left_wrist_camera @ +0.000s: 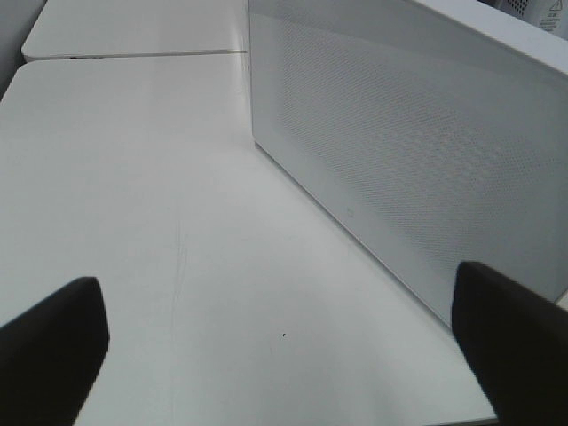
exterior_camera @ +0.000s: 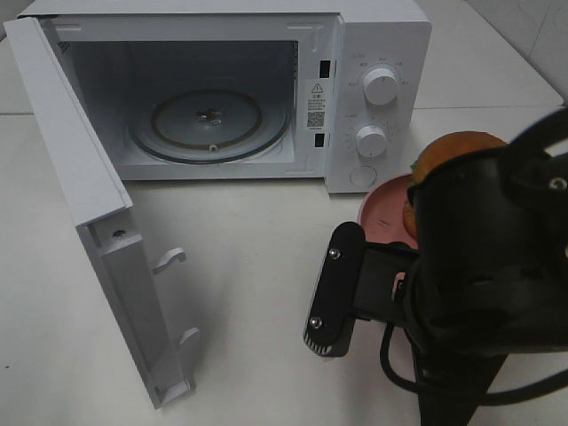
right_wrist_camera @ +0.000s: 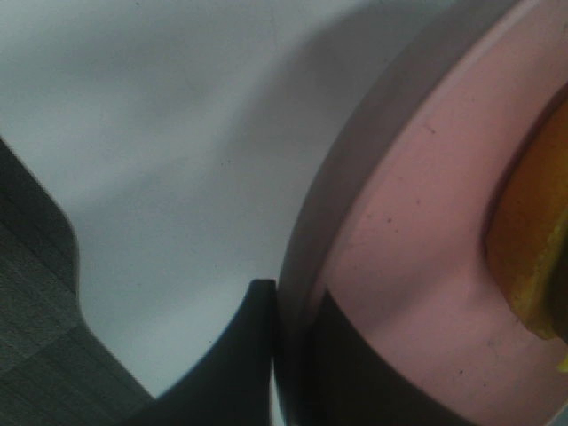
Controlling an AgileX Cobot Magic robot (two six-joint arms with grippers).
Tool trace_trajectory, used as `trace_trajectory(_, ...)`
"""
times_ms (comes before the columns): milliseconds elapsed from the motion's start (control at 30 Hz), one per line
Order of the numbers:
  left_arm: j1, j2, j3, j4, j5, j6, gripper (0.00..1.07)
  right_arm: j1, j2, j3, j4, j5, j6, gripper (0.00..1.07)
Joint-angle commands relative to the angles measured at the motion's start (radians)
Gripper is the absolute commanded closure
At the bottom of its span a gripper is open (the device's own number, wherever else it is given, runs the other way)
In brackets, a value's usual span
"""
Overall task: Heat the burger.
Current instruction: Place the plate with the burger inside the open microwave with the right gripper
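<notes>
Right tool (right_wrist_camera: 277, 297): pinched shut on the pink dish (right_wrist_camera: 399, 222) rim, beside the microwave (exterior_camera: 373, 53).
Left tool (left_wrist_camera: 280, 351): wide apart, holding nothing.
Danger: the dish may tip, so the burger (exterior_camera: 453, 151) slides off.

Burger (exterior_camera: 454, 151) mostly hidden behind right arm (exterior_camera: 488, 257), pink dish (exterior_camera: 382, 209) half covered, left hand (left_wrist_camera: 277, 302) out of view

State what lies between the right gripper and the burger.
Only bare pink dish: in the right wrist view the right gripper pinches the dish's rim, and empty dish surface runs from there to the burger.
</notes>
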Motion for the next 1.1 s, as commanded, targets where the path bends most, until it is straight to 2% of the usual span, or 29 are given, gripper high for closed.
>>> trace_trajectory(33,-0.001,-0.018,0.002,-0.006,-0.002,0.003,0.06,0.037,-0.009,0.004,-0.070,0.032,-0.044,1.07)
trace_trajectory(267,-0.001,-0.018,0.002,-0.006,-0.002,0.003,0.06,0.084,-0.009,0.004,-0.074,0.011,-0.145,1.07)
trace_trajectory(500,-0.001,-0.018,0.002,-0.006,-0.002,0.003,0.06,0.094,-0.009,0.004,-0.074,-0.031,-0.253,1.07)
trace_trajectory(767,-0.001,-0.018,0.002,-0.006,-0.002,0.003,0.06,0.094,-0.009,0.003,-0.135,-0.084,-0.357,1.07)
trace_trajectory(1100,-0.001,-0.018,0.002,-0.006,-0.002,0.003,0.06,0.094,-0.009,0.003,-0.127,-0.102,-0.355,1.07)
